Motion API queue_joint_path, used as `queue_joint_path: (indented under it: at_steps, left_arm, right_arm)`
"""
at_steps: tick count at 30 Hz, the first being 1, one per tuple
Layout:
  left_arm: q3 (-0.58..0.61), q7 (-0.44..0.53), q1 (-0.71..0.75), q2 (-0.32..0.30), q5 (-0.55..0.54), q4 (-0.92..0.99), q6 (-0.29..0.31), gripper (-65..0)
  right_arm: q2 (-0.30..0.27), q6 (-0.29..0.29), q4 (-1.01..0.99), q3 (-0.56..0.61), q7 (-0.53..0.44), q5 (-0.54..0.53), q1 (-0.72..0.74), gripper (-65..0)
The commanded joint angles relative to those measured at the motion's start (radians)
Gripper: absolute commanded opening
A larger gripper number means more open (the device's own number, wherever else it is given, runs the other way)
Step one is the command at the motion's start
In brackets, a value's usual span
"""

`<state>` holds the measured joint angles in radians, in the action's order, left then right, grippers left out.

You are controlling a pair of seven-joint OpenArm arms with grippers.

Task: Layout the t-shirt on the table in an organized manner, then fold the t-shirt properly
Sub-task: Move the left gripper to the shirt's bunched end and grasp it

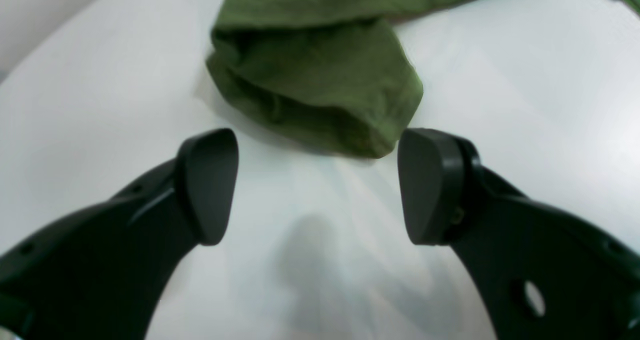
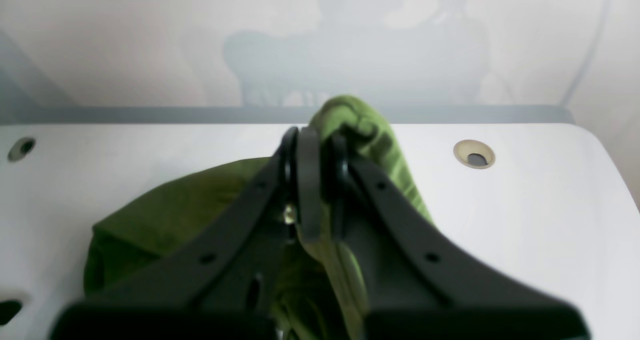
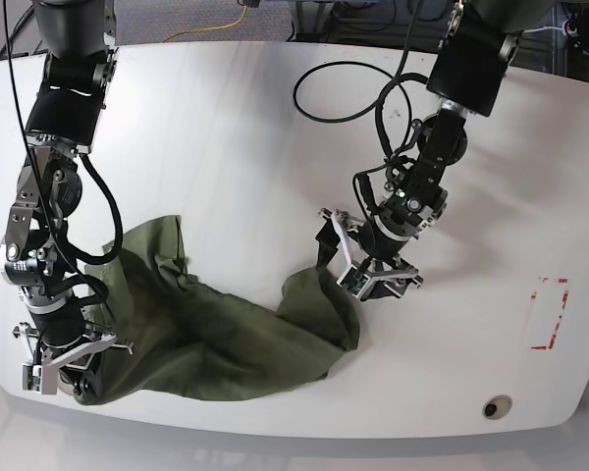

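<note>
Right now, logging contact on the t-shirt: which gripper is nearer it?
Right. The right gripper is clamped on the t-shirt; the left gripper hangs open beside its bunched end, not touching.

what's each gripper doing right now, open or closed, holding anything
left gripper: open, fingers apart, empty, just short of a t-shirt fold.
right gripper: closed on the t-shirt, a bunch pinched between its fingers.

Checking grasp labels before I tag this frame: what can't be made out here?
- Left wrist view: the t-shirt is cut off by the top edge and blurred; only a bunched end shows ahead of the open left gripper.
- Right wrist view: the right gripper is shut on cloth, and its own fingers hide which part is pinched.
- Base view: the gripped corner is hidden under the right arm; the shirt's collar and sleeves are lost in folds.
</note>
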<state>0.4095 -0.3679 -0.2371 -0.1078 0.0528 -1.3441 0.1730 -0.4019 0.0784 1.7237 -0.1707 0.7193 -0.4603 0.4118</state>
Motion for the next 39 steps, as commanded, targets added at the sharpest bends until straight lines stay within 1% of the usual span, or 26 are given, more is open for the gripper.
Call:
queue_joint_path:
  at_steps: [1, 15, 27, 29, 34, 39]
  left_arm:
    - [0.009, 0.031, -0.048, 0.013, -0.005, 0.012, -0.003, -18.1]
    - [0.125, 0.057, -0.095, 0.035, -0.006, 0.142, -0.007, -17.9]
    - [0.131, 0.062, -0.161, 0.067, -0.005, 0.282, -0.010, -18.3]
    - [0.131, 0.079, -0.172, 0.082, -0.005, 0.305, -0.010, -18.3]
    - [0.131, 0.145, -0.181, 0.092, -0.005, 0.380, -0.010, -18.3]
    - [0.133, 0.162, -0.212, 0.101, -0.005, 0.441, -0.010, -18.5]
  right_arm:
    - [-0.016, -0.001, 0.023, -0.007, -0.030, -0.005, 0.029, -65.0]
    - [-0.015, -0.001, 0.023, -0.007, -0.030, -0.007, 0.028, -65.0]
    - [-0.015, -0.001, 0.023, -0.007, -0.030, -0.007, 0.028, -65.0]
    - [-0.015, -0.001, 0.023, -0.007, -0.030, -0.007, 0.028, -65.0]
    - [-0.015, -0.001, 0.023, -0.007, -0.030, -0.007, 0.028, -65.0]
    - [-0.009, -0.001, 0.023, -0.007, -0.030, -0.007, 0.028, -65.0]
